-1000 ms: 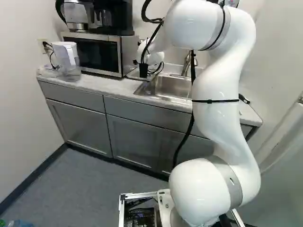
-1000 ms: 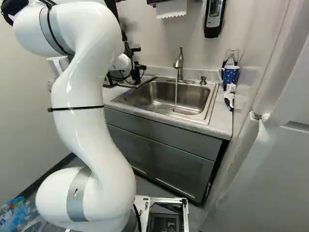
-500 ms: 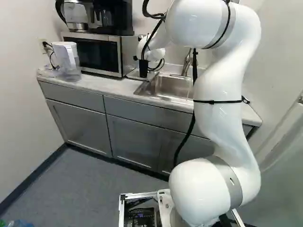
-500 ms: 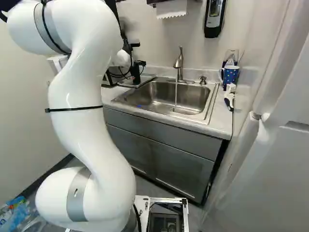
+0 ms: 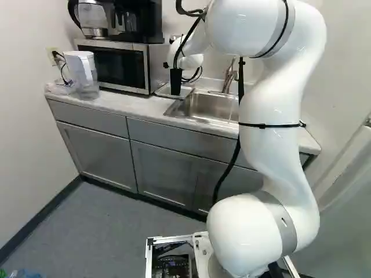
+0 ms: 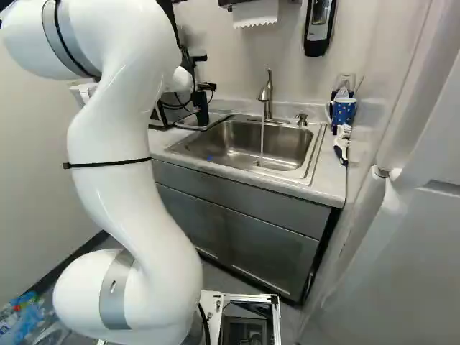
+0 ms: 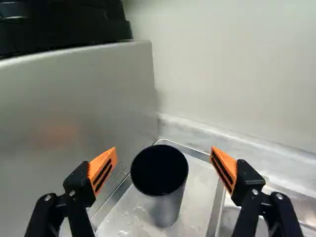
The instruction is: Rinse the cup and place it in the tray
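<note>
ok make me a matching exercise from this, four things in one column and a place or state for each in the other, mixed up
Things
1. black cup
2. faucet
3. dotted mug
4. gripper

Places and states
a. on the counter, beside the sink
b. open, its two fingers apart
c. upright in the tray
d. letting water run down

Right pairs
1-c, 2-d, 3-a, 4-b
</note>
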{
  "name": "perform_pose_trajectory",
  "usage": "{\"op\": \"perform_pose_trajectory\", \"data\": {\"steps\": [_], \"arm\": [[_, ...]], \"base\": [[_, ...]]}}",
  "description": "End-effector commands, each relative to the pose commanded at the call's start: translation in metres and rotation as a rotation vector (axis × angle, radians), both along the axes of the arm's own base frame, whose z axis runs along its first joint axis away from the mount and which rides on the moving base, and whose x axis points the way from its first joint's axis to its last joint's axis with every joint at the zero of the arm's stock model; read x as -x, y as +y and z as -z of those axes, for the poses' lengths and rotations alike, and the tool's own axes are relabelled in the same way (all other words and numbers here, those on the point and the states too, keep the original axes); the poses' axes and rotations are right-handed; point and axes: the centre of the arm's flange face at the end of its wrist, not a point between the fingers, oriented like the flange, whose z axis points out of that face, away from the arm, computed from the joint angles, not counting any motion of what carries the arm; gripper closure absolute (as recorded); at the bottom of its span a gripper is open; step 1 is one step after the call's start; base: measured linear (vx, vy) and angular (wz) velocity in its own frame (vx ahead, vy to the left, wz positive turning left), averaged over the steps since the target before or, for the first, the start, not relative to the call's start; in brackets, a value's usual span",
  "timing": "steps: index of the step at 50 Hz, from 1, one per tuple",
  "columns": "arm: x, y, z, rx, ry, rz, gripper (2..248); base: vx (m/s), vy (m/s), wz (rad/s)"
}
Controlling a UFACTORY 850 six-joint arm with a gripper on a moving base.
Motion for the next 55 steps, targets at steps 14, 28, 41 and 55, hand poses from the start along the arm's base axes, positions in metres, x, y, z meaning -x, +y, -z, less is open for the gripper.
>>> {"op": "perform_pose_trajectory", "data": {"steps": [14, 28, 41, 55], "arm": [[0.002, -0.002, -0.016, -0.003, -0.026, 0.002, 3], [0.005, -0.014, -0.031, -0.004, -0.031, 0.019, 3], [0.013, -0.031, -0.044, -0.001, -0.018, 0.040, 3], [0.026, -0.048, -0.058, 0.008, -0.008, 0.059, 3]], "base": [[0.000, 0.000, 0.000], [0.000, 0.000, 0.000], [0.000, 0.000, 0.000], [0.000, 0.000, 0.000]]}}
